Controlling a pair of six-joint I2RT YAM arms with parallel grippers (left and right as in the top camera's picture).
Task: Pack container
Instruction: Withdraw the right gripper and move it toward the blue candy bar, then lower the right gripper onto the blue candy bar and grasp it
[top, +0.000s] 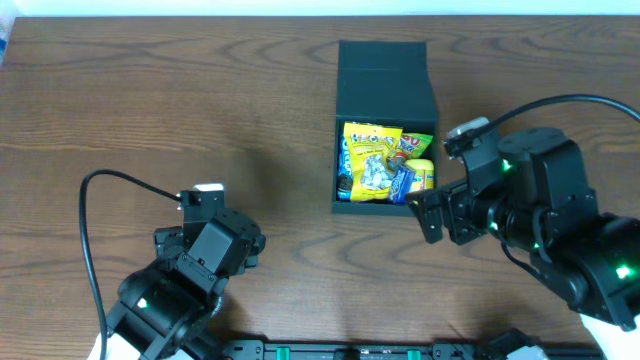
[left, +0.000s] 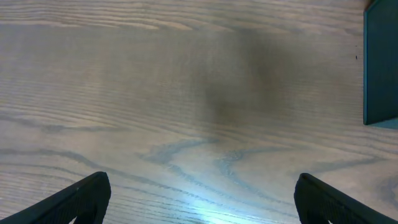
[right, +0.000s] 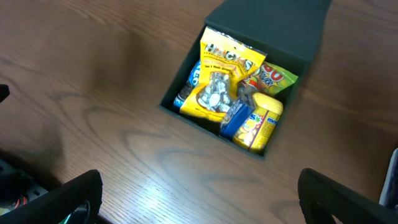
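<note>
Both grippers empty, container open with snacks inside

I see the container (top: 385, 80) sitting right of centre on the wooden table (top: 150, 90), its flap lid folded back toward the far edge. Inside, a big yellow packet (right: 224, 68) lies on top, with a green packet (right: 277, 78) beside it and a smaller yellow packet (right: 264, 118) and a blue wrapper (right: 235, 119) toward one corner. My right gripper (right: 199, 186) hovers near the box's near-right corner, fingers spread wide, holding nothing. My left gripper (left: 202, 193) is well apart to the left, low over the tabletop, fingers likewise spread and empty
</note>
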